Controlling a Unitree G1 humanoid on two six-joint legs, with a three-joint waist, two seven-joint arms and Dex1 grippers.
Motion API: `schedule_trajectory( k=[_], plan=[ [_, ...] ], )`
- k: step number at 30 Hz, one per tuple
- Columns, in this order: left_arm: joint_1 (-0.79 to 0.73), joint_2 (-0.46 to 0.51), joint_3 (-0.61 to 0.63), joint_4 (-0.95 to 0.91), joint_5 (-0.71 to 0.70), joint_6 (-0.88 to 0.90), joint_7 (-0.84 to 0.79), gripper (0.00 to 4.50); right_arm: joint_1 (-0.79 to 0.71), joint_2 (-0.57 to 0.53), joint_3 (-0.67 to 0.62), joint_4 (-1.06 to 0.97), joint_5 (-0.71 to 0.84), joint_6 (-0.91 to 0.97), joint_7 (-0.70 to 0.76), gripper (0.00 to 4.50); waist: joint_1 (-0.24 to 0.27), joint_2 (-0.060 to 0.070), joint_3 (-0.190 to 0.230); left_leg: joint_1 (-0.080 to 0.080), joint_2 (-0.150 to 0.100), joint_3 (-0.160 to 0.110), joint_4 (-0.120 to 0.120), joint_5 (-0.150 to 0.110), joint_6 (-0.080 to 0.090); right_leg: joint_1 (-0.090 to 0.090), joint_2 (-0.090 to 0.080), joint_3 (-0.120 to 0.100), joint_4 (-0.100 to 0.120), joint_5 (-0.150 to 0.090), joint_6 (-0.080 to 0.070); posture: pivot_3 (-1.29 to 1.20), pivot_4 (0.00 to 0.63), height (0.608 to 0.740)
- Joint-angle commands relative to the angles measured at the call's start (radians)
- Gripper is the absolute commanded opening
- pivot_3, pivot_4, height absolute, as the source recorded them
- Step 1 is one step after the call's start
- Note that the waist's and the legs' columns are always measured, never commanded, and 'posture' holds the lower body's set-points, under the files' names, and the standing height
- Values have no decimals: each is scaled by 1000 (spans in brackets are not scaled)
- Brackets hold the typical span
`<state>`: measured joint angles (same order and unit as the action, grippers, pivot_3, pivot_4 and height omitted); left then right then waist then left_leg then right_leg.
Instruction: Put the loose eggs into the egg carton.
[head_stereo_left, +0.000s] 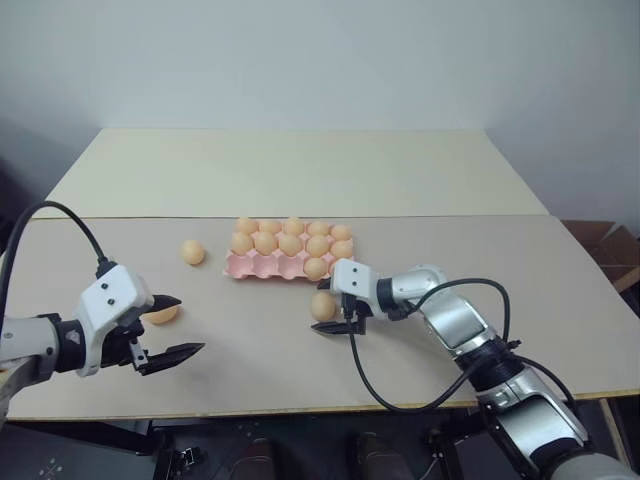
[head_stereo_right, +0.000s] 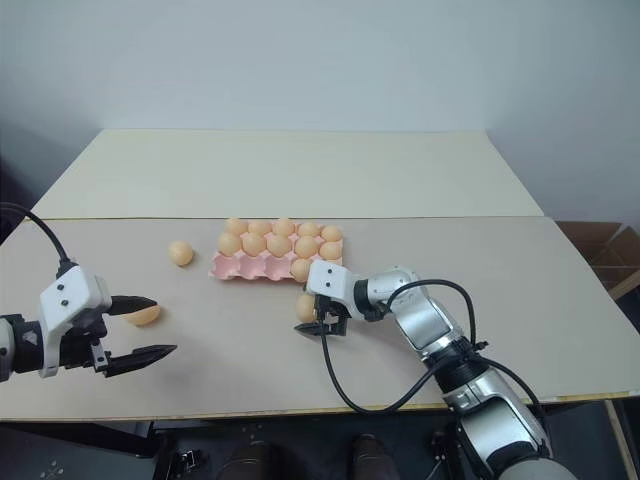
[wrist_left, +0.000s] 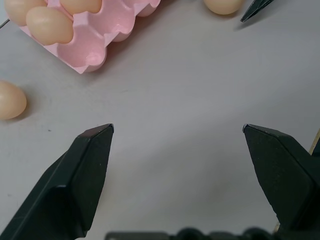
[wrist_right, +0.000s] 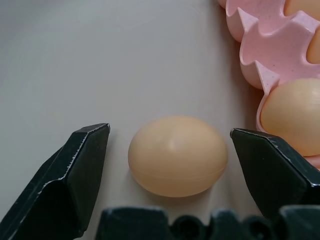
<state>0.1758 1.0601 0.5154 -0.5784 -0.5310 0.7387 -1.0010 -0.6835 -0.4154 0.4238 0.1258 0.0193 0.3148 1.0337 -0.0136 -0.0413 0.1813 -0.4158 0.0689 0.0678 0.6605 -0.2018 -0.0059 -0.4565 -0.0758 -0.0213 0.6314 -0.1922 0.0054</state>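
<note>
Robot test room or lab, not a home. 2 plain pale counters (head_stereo_left: 300, 170) pushed long side to long side, bare tops, set against a blank white wall (head_stereo_left: 320, 60). Cardboard box (head_stereo_left: 610, 250) on the floor at the right edge. Props laid out as for a trial: pink egg carton (head_stereo_left: 262, 264) mid-counter, 3 loose eggs (head_stereo_left: 193, 252) scattered on the surface. Black cables (head_stereo_left: 60, 215) run exposed along both robot arms. No furnishings or decoration around.

Even, soft overhead light; faint shadows under eggs (head_stereo_left: 323, 306); sharp views, no glare/blur.
</note>
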Motion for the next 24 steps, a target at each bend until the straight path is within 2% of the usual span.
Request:
schedule_trajectory(
  k=[1, 3, 5, 12, 16, 24],
  plan=[
    [1, 12, 28, -25, 1, -3, -1, 4500, -4, 4, -19, -12, 16, -30, 17, 3543, 0, 0, 0, 0, 0, 0, 0, 0, 0, 0, 0, 0, 0, 0, 0, 0, 150, 740],
    [2, 14, 29, -25, 1, -3, -2, 4500, 0, 7, -17, -14, 2, -26, 3, 2835, 0, 0, 0, 0, 0, 0, 0, 0, 0, 0, 0, 0, 0, 0, 0, 0, 150, 740],
    [1, 14, 31, -26, 1, -1, -1, 4500, 7, 4, -12, -18, -13, -38, -9, 2599, 0, 0, 0, 0, 0, 0, 0, 0, 0, 0, 0, 0, 0, 0, 0, 0, 150, 740],
    [9, 12, 40, -32, 0, 3, -1, 4500, 16, -24, -48, -120, 16, -4, 5, 2599, 0, 0, 0, 0, 0, 0, 0, 0, 0, 0, 0, 0, 0, 0, 0, 0, 150, 740],
    [11, 13, 47, -28, 0, 2, -2, 4500, -54, 8, -102, -182, 74, 23, -9, 2599, -4, 0, 0, 0, 0, 0, 0, 0, 0, 0, 0, 0, 0, 0, 0, 0, 150, 740],
    [26, 21, 68, -17, 8, 5, -11, 4500, -262, 169, -86, 136, -41, -129, -191, 2599, -8, 0, 0, 0, 1, 0, -1, 0, 0, -1, 1, 0, 0, 1, 0, 0, 150, 740]
  ],
)
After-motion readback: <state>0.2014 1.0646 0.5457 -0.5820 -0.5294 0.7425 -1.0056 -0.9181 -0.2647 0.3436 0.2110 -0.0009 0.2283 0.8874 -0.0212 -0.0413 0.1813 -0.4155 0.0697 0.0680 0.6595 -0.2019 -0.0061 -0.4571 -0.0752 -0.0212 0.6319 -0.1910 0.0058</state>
